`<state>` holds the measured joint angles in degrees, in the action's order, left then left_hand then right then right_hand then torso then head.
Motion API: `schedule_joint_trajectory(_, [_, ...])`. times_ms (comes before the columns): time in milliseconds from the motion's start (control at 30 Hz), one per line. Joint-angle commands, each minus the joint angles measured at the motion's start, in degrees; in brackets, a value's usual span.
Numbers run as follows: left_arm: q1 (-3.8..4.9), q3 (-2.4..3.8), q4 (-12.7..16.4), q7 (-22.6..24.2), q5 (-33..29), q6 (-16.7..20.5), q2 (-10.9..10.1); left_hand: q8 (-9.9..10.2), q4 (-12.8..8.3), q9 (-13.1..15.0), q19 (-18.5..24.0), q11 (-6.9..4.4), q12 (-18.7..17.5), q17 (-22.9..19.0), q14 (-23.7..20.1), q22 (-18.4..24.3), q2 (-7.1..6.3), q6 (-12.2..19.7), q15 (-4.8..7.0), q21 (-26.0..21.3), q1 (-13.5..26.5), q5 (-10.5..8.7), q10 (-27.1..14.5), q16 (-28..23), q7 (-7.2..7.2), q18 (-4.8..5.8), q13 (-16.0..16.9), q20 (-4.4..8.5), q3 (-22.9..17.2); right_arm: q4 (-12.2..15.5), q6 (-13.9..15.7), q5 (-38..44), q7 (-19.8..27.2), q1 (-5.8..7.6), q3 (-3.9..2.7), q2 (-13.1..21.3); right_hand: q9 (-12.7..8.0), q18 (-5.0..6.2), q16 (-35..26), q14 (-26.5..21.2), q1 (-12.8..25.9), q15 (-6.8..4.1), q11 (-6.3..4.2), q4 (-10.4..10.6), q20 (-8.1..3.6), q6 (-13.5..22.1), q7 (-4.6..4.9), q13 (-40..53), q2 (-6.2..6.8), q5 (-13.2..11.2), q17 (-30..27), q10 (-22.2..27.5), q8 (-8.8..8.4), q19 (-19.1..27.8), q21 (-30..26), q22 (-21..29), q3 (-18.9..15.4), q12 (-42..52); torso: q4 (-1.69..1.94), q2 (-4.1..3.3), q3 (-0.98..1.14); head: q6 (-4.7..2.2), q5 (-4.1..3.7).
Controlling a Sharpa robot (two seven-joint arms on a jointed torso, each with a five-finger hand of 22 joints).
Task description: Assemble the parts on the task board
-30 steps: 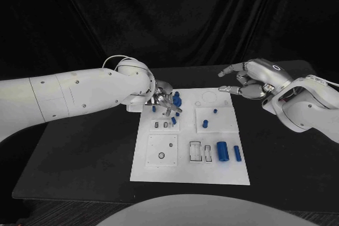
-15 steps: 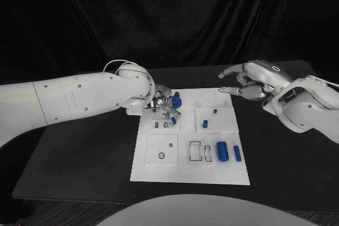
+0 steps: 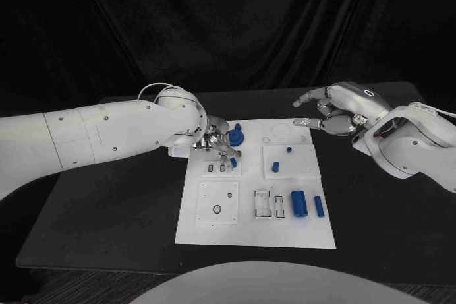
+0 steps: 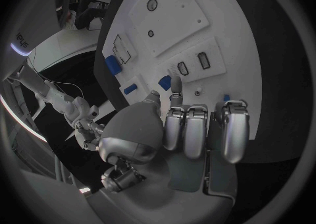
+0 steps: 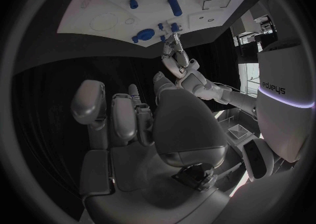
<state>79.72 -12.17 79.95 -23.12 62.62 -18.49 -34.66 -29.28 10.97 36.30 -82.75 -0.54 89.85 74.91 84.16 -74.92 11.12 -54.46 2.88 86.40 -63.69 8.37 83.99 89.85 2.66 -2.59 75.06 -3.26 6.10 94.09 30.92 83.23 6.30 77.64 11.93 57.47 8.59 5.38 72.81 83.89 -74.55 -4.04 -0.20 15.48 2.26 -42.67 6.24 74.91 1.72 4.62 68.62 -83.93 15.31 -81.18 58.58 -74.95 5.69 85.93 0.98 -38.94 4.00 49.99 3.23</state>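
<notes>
The board (image 3: 255, 233) lies in the middle of the table (image 3: 114, 212), a flat white plate with shallow recesses, round holes and rectangular slots. Most of the work looks undone. Two blue cylinders (image 3: 299, 203) lie loose side by side near the board's right edge, a short blue peg (image 3: 275, 165) and a smaller one (image 3: 288, 148) sit on the right half further back, and a round blue part (image 3: 236, 136) rests at the far left corner. The twin slots (image 3: 217, 167) and the plate with holes (image 3: 219, 208) on the left show no blue in them, so several seats seem to be waiting.

The left hand (image 3: 217, 143) hovers over the far left of the board, fingers (image 4: 187, 129) curled downward. A small blue piece (image 3: 232, 161) sits just at its fingertips; whether it is pinched or merely touched cannot be told. In the left wrist view that piece (image 4: 165, 83) sits right beside the thumb tip, close to the slots.

The right hand (image 3: 335, 111) hangs above the table past the board's far right corner, fingers apart and holding nothing.

The parts look like smooth, hard plastic with rounded ends; the hands are polished metal.
</notes>
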Motion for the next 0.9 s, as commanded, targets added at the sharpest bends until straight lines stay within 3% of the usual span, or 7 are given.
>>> schedule_joint_trajectory(33, [-0.19,0.05,-0.1,1.2,-0.1,-0.9,0.2,-0.3,-0.2,0.5,0.5,-0.46,0.2,15.1,5.8,-7.2,-0.20,0.0,0.43,-0.4,-0.5,0.51,6.0,0.2,0.00,0.33,14.9,0.01,-0.6,-0.1,-0.6,0.0,-1.2,-0.15,-0.04,0.0,-0.1,0.38,0.1,2.5,0.1,0.39,0.55,-0.1,0.28,-0.3,0.01,9.4,-0.49,0.4,-0.1,-2.2,0.34,-0.1,-0.1,-5.7,-0.4,0.1,0.01,-0.02,-0.01,0.01,-0.03])
schedule_joint_trajectory(900, [-1.13,0.05,-1.4,2.6,-0.1,-0.7,1.4,1.3,-2.6,2.7,0.9,-0.54,0.2,15.1,5.8,-6.9,-0.59,0.8,0.55,-0.8,-1.5,2.96,6.0,0.2,-0.03,0.23,14.9,0.16,-3.3,-0.5,-1.3,0.0,-1.6,-0.16,-0.04,-0.1,-0.1,0.43,0.1,2.5,0.1,0.42,0.58,-0.1,0.30,-0.4,0.04,9.3,-0.53,0.4,0.0,-2.1,0.38,0.0,-0.4,-5.6,-0.4,0.0,-0.08,-0.05,0.07,0.01,-0.16])
